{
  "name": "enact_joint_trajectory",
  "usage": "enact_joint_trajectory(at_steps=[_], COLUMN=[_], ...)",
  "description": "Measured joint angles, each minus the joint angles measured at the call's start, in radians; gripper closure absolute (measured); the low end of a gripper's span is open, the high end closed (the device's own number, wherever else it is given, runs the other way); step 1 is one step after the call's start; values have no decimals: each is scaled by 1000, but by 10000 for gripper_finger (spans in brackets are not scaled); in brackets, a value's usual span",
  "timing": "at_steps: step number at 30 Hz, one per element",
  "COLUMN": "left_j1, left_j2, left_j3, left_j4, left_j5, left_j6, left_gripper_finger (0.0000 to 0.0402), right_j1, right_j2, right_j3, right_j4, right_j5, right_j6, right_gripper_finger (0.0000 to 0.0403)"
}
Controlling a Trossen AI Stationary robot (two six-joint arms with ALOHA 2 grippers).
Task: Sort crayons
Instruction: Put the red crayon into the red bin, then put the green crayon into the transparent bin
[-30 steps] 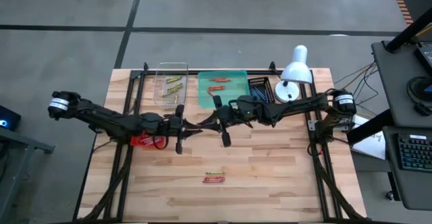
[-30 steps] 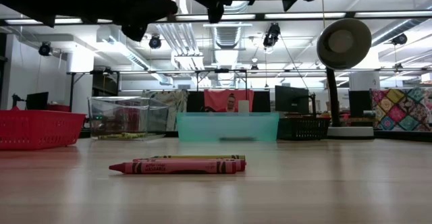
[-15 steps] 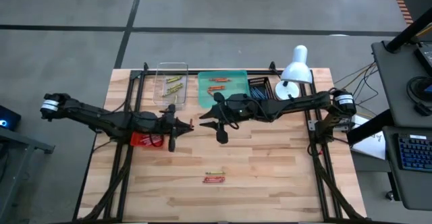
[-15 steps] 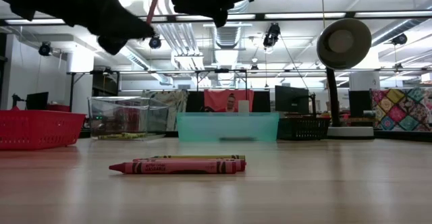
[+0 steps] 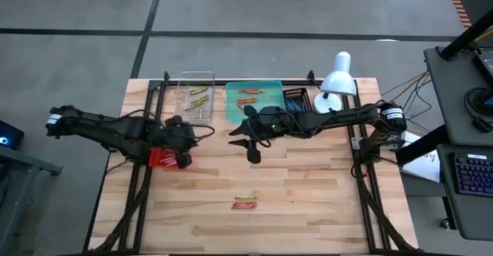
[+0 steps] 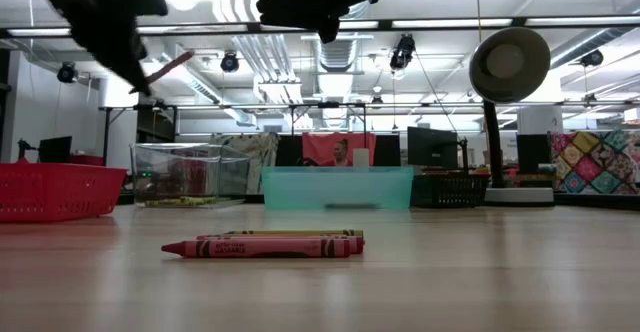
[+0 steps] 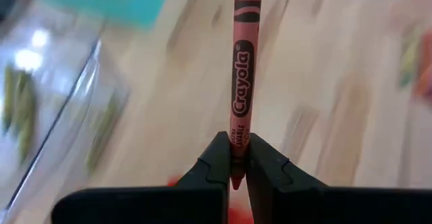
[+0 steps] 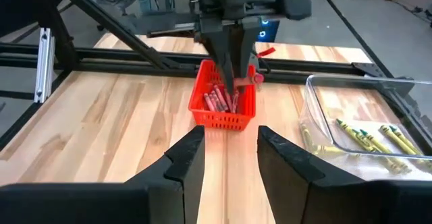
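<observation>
The high camera is looking straight down on the whole tabletop (image 5: pixel 308 186), the low one is peering level across it, and both are sharing the red basket (image 5: pixel 163 160) with the right wrist camera.

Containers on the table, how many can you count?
4. A clear bin, a teal tray and a dark basket stand in a row along the far edge; a red mesh basket sits partly under the left arm.

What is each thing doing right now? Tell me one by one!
Left tool: shut on a red crayon, above the red basket.
Right tool: open, empty.
Red basket: holds red crayons.
Clear bin: holds yellow-green crayons.
Three crayons: lying loose on the table.
</observation>
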Motion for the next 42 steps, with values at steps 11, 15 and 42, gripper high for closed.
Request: enact_joint_trajectory(at_steps=[11, 15, 42], left_j1=[0, 0, 0], left_j2=[117, 164, 375], left_j3=[40, 22, 2], left_j4=[-438, -484, -547], left_j5=[147, 214, 213], left_j6=[-224, -230, -173], left_gripper_finger=[402, 401, 337], right_j1=[0, 0, 1], right_j2=[4, 5, 7], right_j3=[-3, -4, -3], right_j4=[-17, -17, -51], right_j5=[0, 0, -2], right_j6=[6, 7, 17], right_gripper_finger=[275, 277, 273])
